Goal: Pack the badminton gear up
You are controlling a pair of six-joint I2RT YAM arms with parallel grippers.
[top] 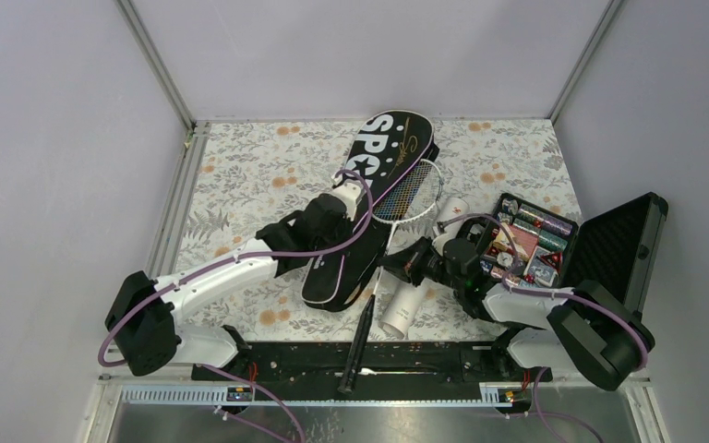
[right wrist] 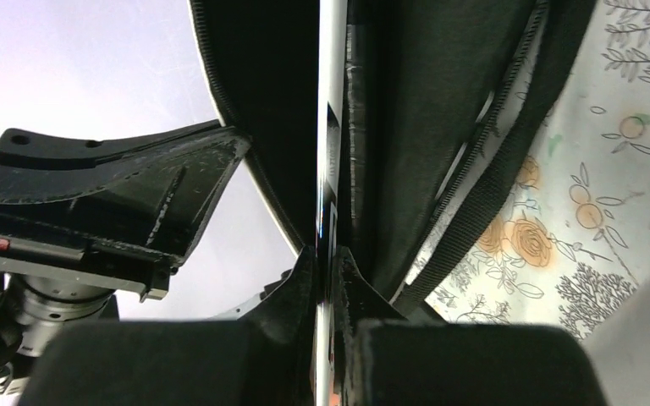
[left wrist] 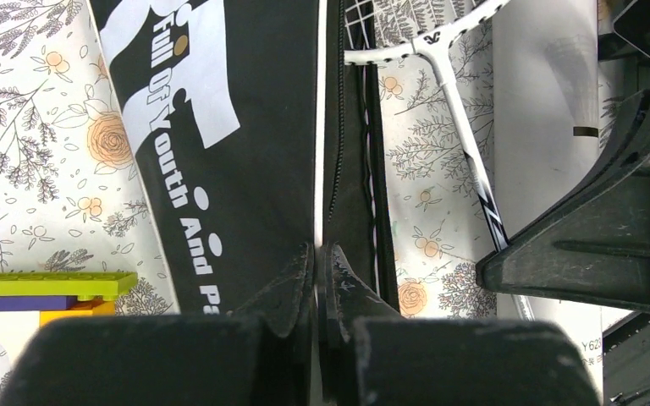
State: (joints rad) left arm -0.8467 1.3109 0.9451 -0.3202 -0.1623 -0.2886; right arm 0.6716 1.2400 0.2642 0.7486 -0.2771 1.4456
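The fingers of the left gripper (left wrist: 320, 254) are clenched on the white-piped edge of the black bag (left wrist: 254, 127). Those of the right gripper (right wrist: 328, 254) are clamped on the thin white shaft of a racket (top: 413, 189), beside the bag's open zip. The racket's strung head is seen at the bag's right edge, with its black handle pointed toward the near edge of the floral table (top: 249, 166). The bag is laid lengthwise on that table. A white tube (top: 404, 309) lies just beside the right gripper. An open black case (top: 614, 245) is placed to the right.
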